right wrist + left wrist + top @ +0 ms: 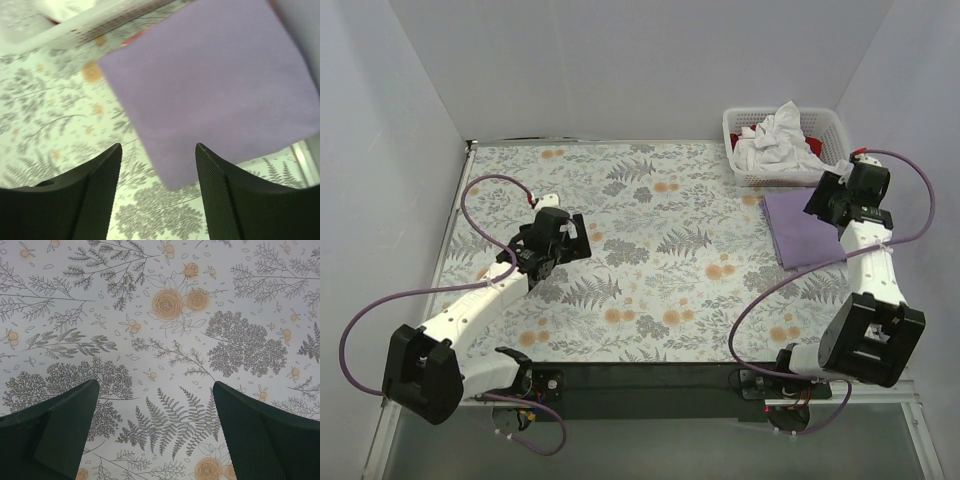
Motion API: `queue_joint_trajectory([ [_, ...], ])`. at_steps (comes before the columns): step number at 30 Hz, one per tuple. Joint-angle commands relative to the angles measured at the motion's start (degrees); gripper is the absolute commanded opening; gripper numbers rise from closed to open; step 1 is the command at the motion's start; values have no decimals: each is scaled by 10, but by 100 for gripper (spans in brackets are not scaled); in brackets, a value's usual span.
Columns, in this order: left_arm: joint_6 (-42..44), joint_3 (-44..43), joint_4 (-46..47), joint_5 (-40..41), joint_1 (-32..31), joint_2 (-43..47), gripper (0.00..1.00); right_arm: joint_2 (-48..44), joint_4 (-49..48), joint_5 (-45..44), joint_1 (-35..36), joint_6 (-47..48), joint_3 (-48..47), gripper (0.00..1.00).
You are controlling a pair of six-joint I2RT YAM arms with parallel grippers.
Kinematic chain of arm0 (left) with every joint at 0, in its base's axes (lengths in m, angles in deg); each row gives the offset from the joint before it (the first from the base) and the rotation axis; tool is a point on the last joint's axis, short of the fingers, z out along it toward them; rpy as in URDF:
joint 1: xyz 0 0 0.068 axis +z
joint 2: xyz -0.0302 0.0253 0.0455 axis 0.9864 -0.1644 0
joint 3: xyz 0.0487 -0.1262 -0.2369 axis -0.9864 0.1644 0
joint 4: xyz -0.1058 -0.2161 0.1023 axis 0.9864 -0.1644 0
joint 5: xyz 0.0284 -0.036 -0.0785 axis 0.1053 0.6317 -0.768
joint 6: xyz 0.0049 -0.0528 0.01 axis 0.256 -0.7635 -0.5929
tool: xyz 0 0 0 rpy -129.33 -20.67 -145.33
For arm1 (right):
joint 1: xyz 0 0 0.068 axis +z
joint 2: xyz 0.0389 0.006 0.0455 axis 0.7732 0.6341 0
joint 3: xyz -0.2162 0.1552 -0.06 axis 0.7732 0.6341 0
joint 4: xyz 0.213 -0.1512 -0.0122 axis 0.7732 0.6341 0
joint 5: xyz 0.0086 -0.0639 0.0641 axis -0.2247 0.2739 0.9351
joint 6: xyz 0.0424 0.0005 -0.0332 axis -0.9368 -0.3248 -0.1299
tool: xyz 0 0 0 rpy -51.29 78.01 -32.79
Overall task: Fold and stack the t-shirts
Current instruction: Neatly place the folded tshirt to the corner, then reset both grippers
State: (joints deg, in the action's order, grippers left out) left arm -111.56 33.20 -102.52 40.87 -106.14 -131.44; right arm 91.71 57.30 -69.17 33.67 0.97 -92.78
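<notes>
Now the right tool [159,146] hangs with its two fingers spread wide and nothing between them. It is over the near edge of the lavender t-shirt [210,75]. This shirt lies folded flat in a neat rectangle on the floral cloth [650,250], just in front of the white lattice basket [740,178], on the basket's side nearest the arm bases. Inside the basket a crumpled white t-shirt [775,140] is heaped above the rim, and a bit of a red t-shirt [815,147] shows beside it. The left tool [155,385] is well apart from the basket, far across the cloth toward the left. Its fingers are also spread and hold nothing, and only printed ferns and orange roses show beneath them.
</notes>
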Motion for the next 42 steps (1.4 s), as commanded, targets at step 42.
queue_joint_trajectory([
  [42,-20,172,66,176,4,441,98,-633,11,-115,259,0,304,98],
])
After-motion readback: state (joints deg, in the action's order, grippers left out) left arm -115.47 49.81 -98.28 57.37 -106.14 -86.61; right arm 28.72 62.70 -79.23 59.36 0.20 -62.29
